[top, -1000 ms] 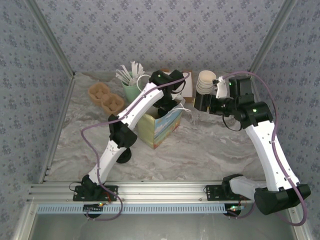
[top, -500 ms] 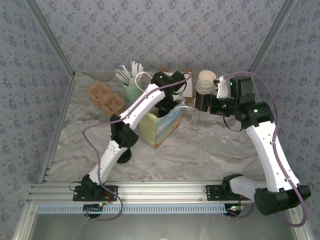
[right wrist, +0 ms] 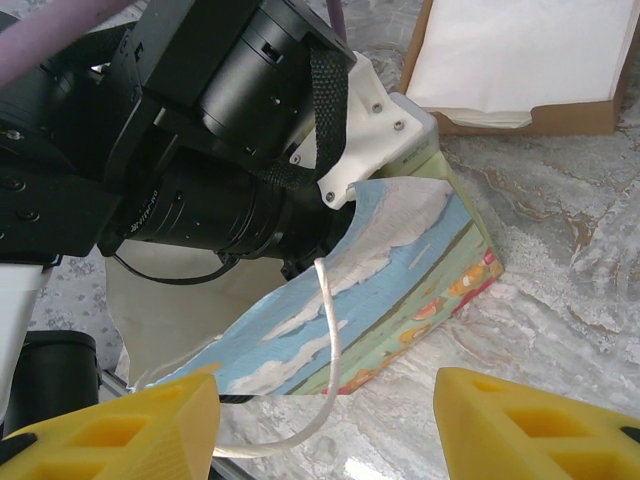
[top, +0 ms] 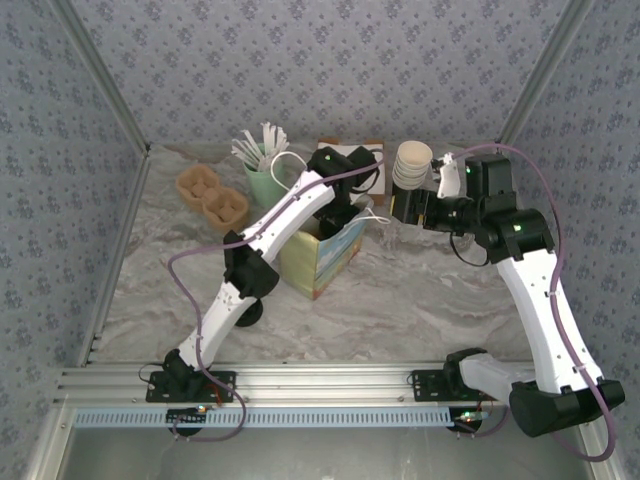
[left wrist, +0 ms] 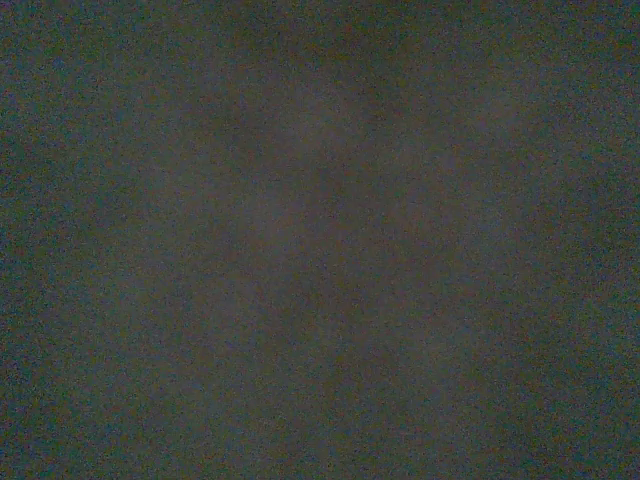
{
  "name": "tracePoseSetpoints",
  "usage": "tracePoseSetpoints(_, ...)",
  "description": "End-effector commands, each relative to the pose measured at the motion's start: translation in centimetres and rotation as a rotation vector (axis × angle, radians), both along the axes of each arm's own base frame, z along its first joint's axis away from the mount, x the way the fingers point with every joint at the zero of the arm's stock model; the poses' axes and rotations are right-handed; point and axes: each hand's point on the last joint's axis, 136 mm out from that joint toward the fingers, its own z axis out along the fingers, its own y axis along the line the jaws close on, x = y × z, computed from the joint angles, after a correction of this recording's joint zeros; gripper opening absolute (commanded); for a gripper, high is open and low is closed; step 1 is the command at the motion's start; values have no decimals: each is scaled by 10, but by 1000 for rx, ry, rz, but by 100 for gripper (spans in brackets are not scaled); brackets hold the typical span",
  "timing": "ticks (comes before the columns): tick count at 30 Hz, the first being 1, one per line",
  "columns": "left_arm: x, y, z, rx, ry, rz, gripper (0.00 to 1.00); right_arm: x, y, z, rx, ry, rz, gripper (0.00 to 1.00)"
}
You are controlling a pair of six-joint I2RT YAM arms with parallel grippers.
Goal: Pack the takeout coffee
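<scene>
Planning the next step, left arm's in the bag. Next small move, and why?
Probably ease the right claw forward to pinch the rim of the paper bag: it hangs open just short, while the left arm is sunk into the mouth. Unbraced, the bag may drag when that arm lifts.

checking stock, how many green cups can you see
1: the mint cup holding white sticks, at the back, left of the paper bag. Another may be hidden inside the bag.

The left arm [top: 285, 215] and the right arm [top: 545, 300] are white with black joints. A purple cable [top: 170, 270] runs along each. Little green lights [top: 519, 228] glow on them. The right gripper [right wrist: 325, 430] has chunky yellow fingers [right wrist: 110, 430] with holes. Small screws [right wrist: 377, 100] dot a white bracket [right wrist: 380, 150] by the left wrist.
</scene>
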Motion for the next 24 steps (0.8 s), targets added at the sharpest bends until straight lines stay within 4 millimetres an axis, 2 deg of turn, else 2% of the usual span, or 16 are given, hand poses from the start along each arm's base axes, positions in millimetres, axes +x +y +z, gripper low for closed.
tracePoseSetpoints(1, -9, 2, -11, 42, 36, 0, 34, -7, -1, 6, 4, -16, 21, 61)
tracePoseSetpoints(16, -11, 6, -34, 61, 67, 3, 36, -7, 0, 7, 16, -13, 23, 61)
tracePoseSetpoints(24, -13, 19, -47, 34, 71, 37, 37, -4, 3, 6, 33, -8, 25, 61)
